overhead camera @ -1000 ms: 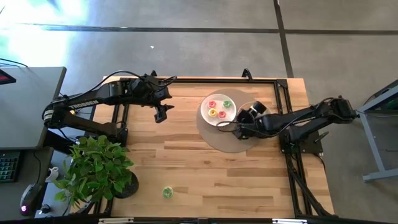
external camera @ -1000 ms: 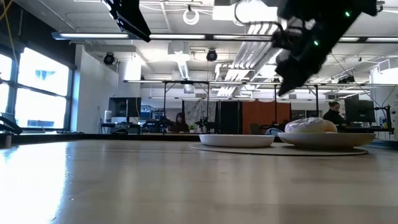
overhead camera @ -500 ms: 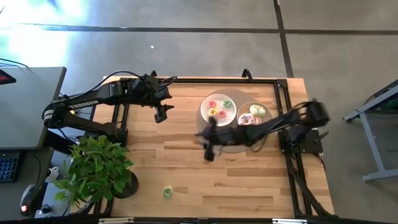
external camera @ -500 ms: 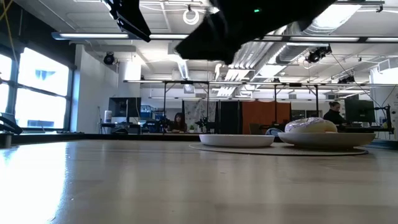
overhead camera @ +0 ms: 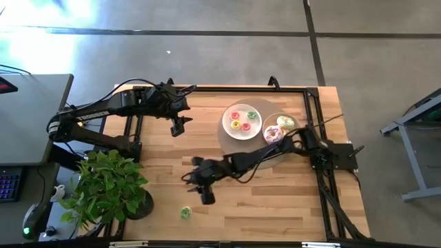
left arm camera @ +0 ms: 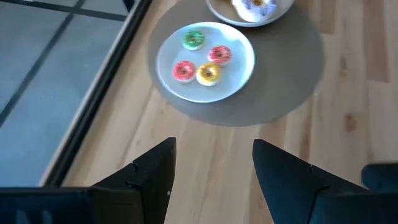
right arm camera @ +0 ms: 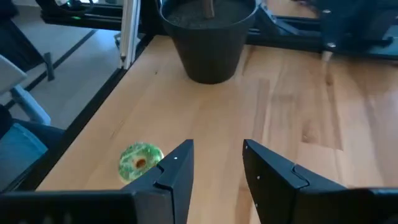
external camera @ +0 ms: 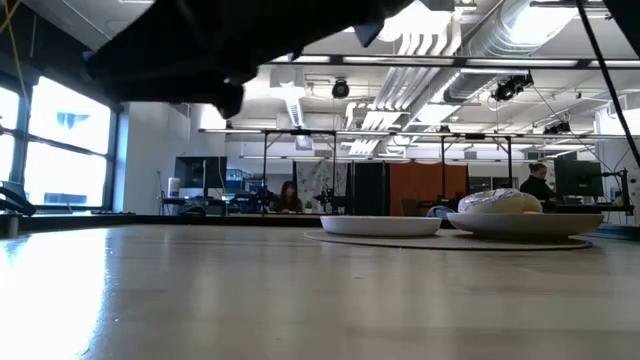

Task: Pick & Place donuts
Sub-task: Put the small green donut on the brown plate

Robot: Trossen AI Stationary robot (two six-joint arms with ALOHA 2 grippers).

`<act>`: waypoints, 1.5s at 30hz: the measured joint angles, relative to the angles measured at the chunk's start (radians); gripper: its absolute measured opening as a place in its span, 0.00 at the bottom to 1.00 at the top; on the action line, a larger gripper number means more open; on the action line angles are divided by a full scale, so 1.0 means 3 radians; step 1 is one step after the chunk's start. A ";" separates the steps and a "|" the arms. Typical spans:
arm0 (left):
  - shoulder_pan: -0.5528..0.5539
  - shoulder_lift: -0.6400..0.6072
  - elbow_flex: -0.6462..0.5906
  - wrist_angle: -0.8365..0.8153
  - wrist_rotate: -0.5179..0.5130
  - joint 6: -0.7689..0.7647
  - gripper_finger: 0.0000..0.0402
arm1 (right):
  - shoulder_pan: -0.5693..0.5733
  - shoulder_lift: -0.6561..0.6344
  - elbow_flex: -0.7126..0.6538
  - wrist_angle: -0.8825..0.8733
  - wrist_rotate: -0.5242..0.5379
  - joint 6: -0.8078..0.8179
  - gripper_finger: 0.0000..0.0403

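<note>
My right gripper (overhead camera: 206, 195), fingers spread, hangs over open table near the green donut (overhead camera: 185, 213) at the front edge; left gripper (overhead camera: 178, 128), fingers apart, waits.

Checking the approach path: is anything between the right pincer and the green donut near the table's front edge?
No. In the right wrist view only bare wood separates the open right pincer from the green donut; the high view agrees.
</note>
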 joint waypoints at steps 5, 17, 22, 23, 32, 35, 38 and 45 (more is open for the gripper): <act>0.0000 -0.0002 0.0000 -0.0003 0.0250 -0.0043 0.52 | 0.0111 0.0397 0.0357 -0.0013 -0.0012 0.0215 0.33; 0.0000 -0.0005 0.0000 -0.0069 0.0384 -0.0149 0.52 | 0.0299 0.0818 0.0590 -0.0015 -0.0044 0.0601 0.33; 0.0000 -0.0005 0.0000 -0.0073 0.0383 -0.0151 0.52 | 0.0284 0.0838 0.0591 0.0021 -0.0166 0.0713 0.33; 0.0000 -0.0005 0.0000 -0.0073 0.0383 -0.0149 0.52 | 0.0275 0.0838 0.0591 0.0020 -0.0179 0.0713 0.33; 0.0000 -0.0005 0.0000 -0.0072 0.0382 -0.0144 0.52 | 0.0265 0.1042 0.0592 0.0463 -0.0431 0.0996 0.33; 0.0000 -0.0005 0.0000 -0.0071 0.0380 -0.0149 0.52 | 0.0265 0.1133 0.0596 0.0665 -0.0474 0.1125 0.33; 0.0000 -0.0005 0.0000 -0.0071 0.0381 -0.0149 0.52 | 0.0268 0.1156 0.0601 0.0678 -0.0436 0.1097 0.31; 0.0000 -0.0005 0.0000 -0.0071 0.0382 -0.0149 0.52 | 0.0257 0.1163 0.0624 0.0611 -0.0509 0.0949 0.06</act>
